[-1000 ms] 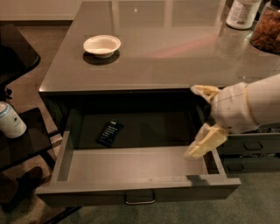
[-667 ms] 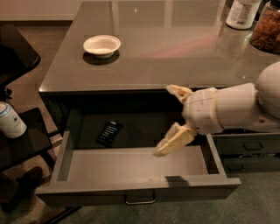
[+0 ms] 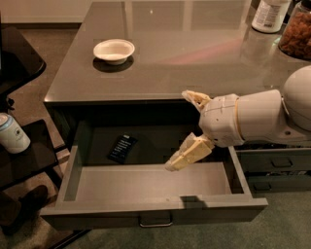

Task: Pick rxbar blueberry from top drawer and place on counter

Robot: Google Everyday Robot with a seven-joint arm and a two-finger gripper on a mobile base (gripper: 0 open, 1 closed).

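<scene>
— Jaws first: how do we see them standing?
— We see them spread wide with nothing held. One of the pale fingers (image 3: 194, 98) sits level with the front edge of the bench (image 3: 194, 63), right of its middle. The other slants down and to the left, into the open top drawer (image 3: 155, 208).
— And where do we find the rxbar blueberry (image 3: 122, 148)?
— It lies flat on the drawer floor, left of middle and toward the back, just below the front edge of the bench. The jaws are to its right, apart from it and touching nothing that we can make out.
— How does the drawer sit?
— We see it pulled well out from under the front edge, its metal handle (image 3: 155, 223) on the front face. The white arm (image 3: 257, 119) comes in from the right, above the narrower drawers (image 3: 274, 163).
— What do we see on the bench itself?
— A white bowl (image 3: 113, 50) stands near the left edge, toward the front left corner. A white bottle (image 3: 271, 14) and a jar (image 3: 296, 34) of brownish contents stand by the right edge, further back. Past the left edge, a can (image 3: 12, 133) rests on a black shelf (image 3: 34, 160).
</scene>
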